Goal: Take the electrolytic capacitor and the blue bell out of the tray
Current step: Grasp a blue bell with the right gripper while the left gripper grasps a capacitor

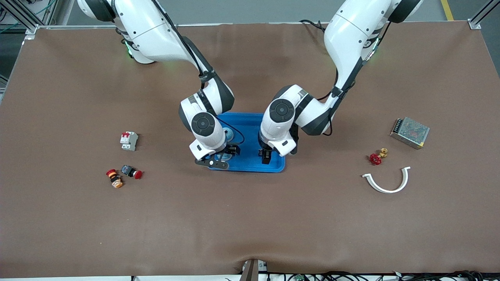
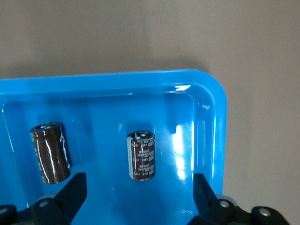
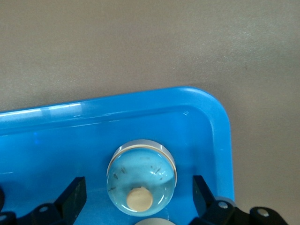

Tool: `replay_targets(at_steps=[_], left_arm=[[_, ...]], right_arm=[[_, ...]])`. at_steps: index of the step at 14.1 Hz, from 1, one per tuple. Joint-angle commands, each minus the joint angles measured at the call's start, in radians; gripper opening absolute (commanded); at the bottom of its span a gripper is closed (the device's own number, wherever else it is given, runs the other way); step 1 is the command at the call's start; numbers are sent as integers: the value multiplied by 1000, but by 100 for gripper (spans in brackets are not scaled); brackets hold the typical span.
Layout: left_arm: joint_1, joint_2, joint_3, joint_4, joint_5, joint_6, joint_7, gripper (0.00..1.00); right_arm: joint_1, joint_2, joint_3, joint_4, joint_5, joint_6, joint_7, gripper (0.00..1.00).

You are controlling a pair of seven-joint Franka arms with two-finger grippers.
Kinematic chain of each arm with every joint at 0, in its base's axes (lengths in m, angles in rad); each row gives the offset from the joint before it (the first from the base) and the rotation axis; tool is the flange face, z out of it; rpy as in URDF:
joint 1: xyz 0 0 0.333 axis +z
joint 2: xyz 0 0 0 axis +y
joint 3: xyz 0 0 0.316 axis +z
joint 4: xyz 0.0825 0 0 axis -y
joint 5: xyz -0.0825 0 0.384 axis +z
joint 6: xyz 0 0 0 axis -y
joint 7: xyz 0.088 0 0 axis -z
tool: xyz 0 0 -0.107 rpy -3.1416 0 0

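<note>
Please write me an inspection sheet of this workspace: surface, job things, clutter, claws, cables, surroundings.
Surface: brown table, one ripple at its edge nearest the camera.
Job things: blue tray at the middle; two capacitors on their sides in it; blue bell in it.
Clutter: breaker, two push buttons toward the right arm's end; power supply, red valve, white clamp toward the left arm's end.
Claws: left claw open over a capacitor; right claw open over the bell.
Cables: black cables along the camera-side edge.
Surroundings: metal frame at the corners.
</note>
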Motion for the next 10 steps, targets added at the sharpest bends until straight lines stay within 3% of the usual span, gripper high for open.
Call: replay_targets(at_steps=[1,10], left_arm=[[-15,31,13,32,16,11,-25,100],[-30,86,17,31,62,52,-29,100]], right_arm=[[20,12,-11,-8,3,23,14,100],[20,26,-11,-8,3,25,14,100]])
